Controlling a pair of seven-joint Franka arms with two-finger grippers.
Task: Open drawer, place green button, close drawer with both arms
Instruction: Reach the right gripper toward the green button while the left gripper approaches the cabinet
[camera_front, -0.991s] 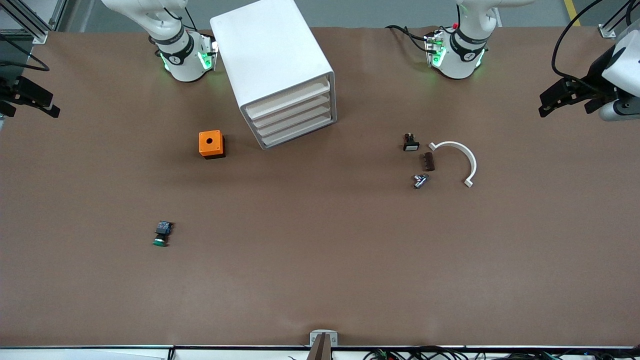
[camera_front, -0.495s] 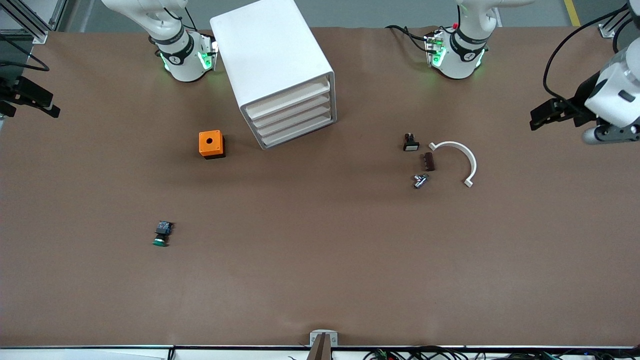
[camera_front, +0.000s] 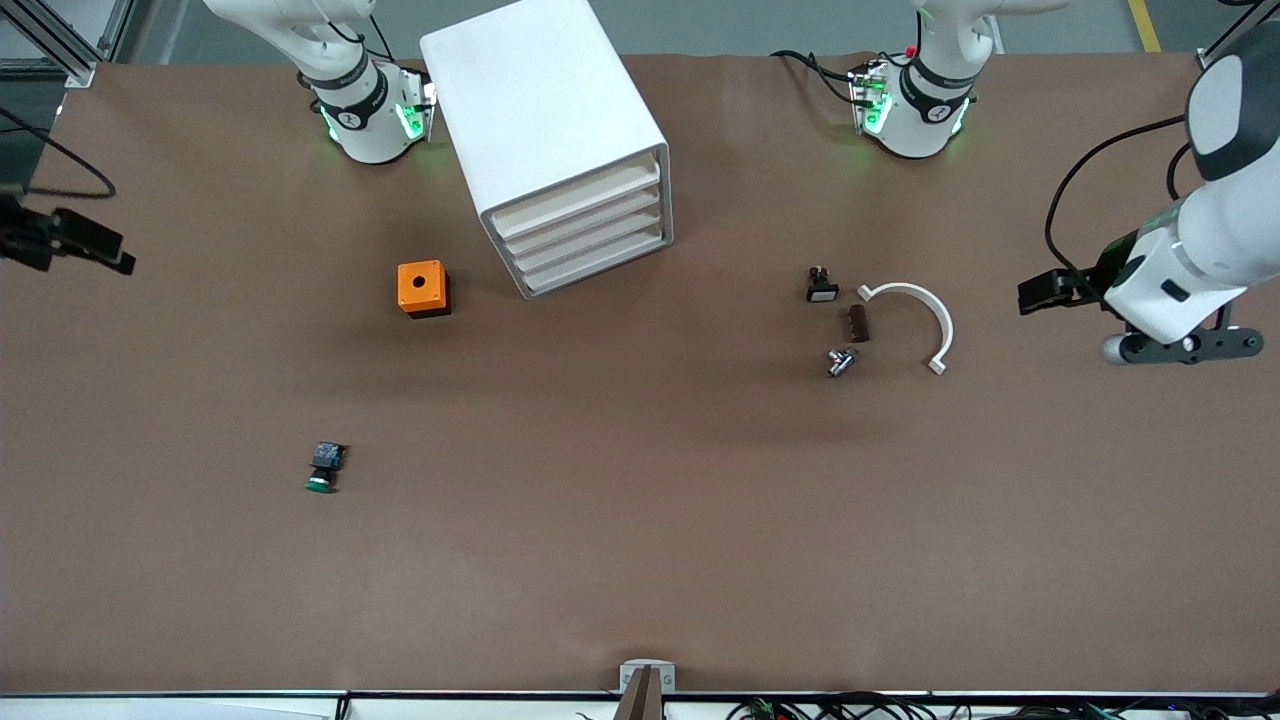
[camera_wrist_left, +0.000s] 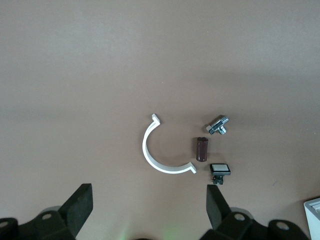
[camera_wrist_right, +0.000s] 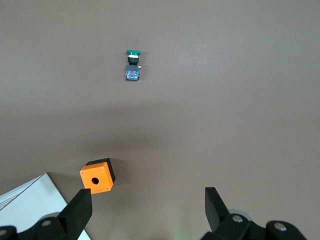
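Both hands' fingertips visible in wrist views

I see the drawer shut flush in its white cabinet, low in the stack. The button, black-bodied with a green cap, lies on its side, nearer my camera, toward the right arm's end.

1. The left tool now hangs lower over the desk than a second ago, toward the left arm's end, and sits closer to the white curved clip than before.
2. The left arm's forearm now swings into sight above it, where only the wrist showed earlier.
3. The right tool shifts slightly inward from the desk's edge at the right arm's end, and sits a little lower in the front view.
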